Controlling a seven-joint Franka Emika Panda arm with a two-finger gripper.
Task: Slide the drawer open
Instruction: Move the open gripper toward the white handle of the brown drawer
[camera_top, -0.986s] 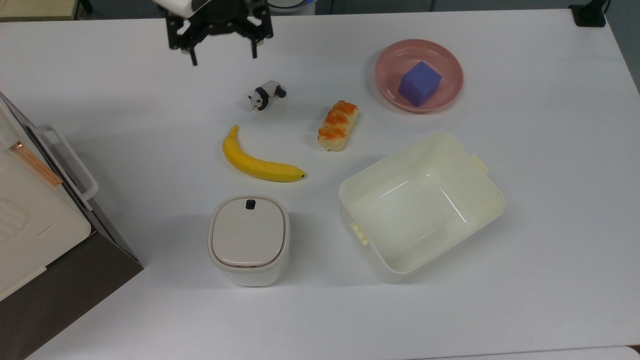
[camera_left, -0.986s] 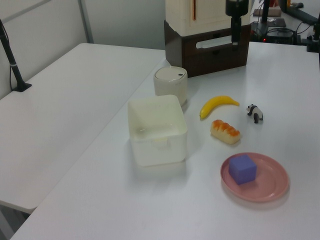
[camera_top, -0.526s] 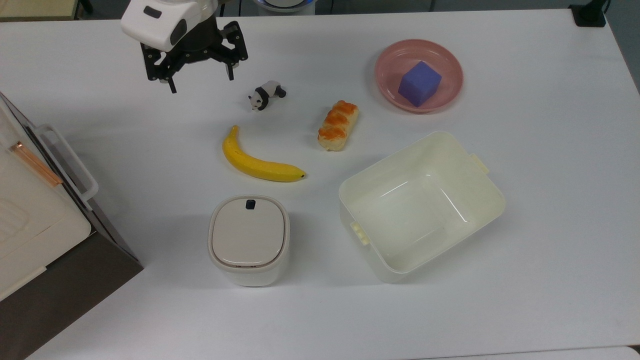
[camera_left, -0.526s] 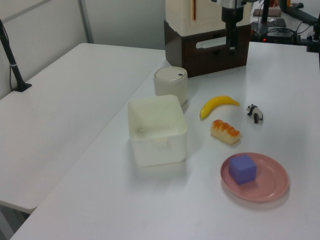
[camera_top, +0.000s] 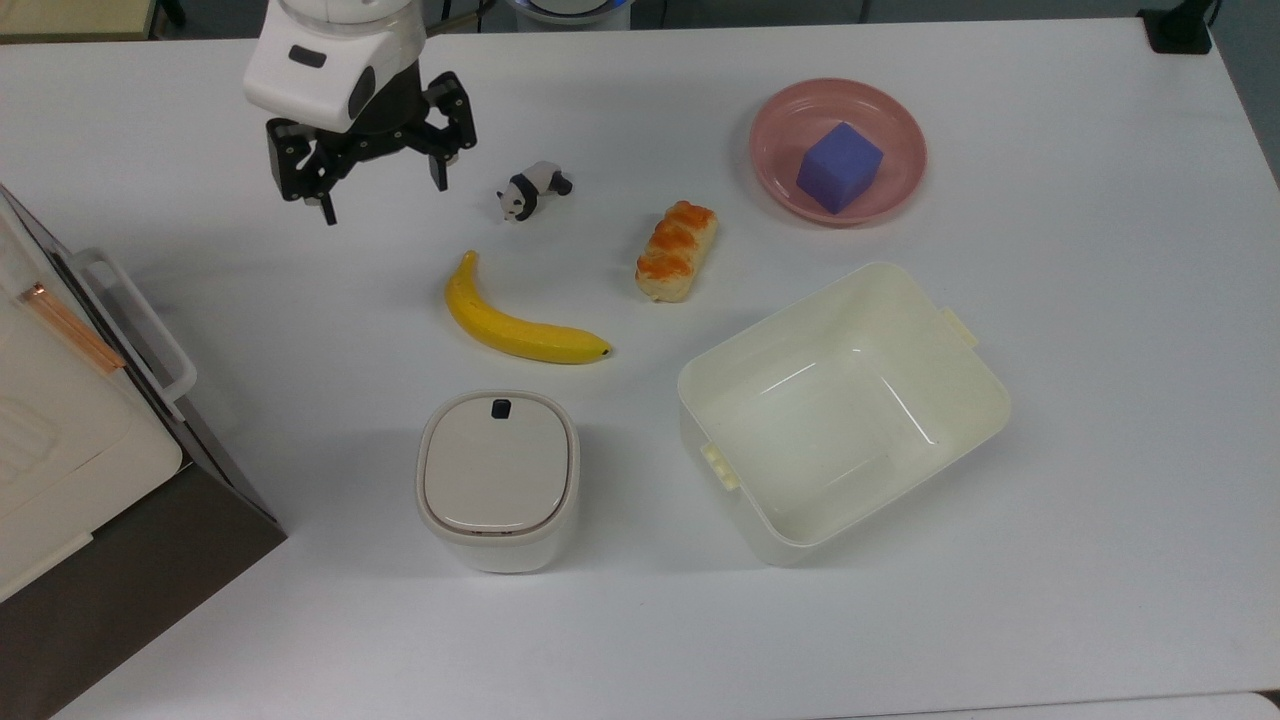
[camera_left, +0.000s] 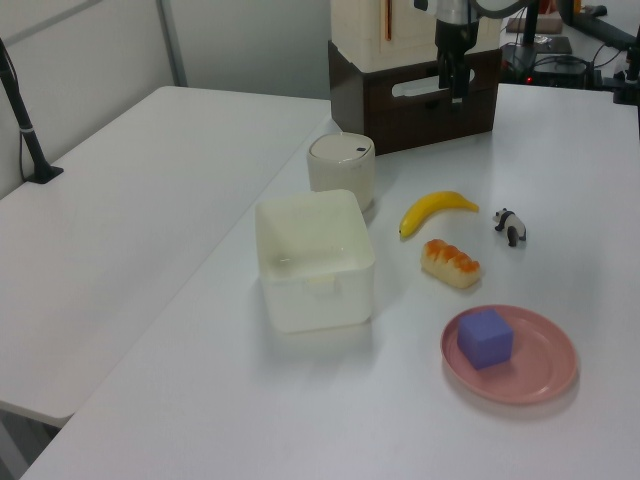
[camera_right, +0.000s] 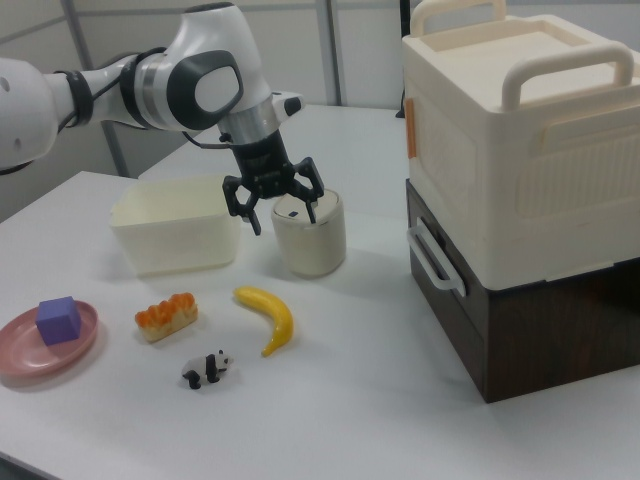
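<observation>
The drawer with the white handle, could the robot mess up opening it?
Maybe. The gripper hangs open, well away from the drawer, so it could miss the thin white handle. The big cream appliance sits on top, and a hard pull might shake it. The toy panda lies close by and could get bumped.

Large white rectangular table (camera_left: 560, 170), evenly lit. Second white table (camera_left: 130, 200) adjoins on the left view's left. Pale partition panels (camera_right: 360, 50) behind.

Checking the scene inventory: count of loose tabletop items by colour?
Yellow: 1, plastic banana
Orange-topped: 1, toy bread
Black-and-white: 1, panda figurine
Purple: 1, foam cube
Pink: 1, round plate
Cream: 2, open bin, lidded canister
Total: 7
</observation>
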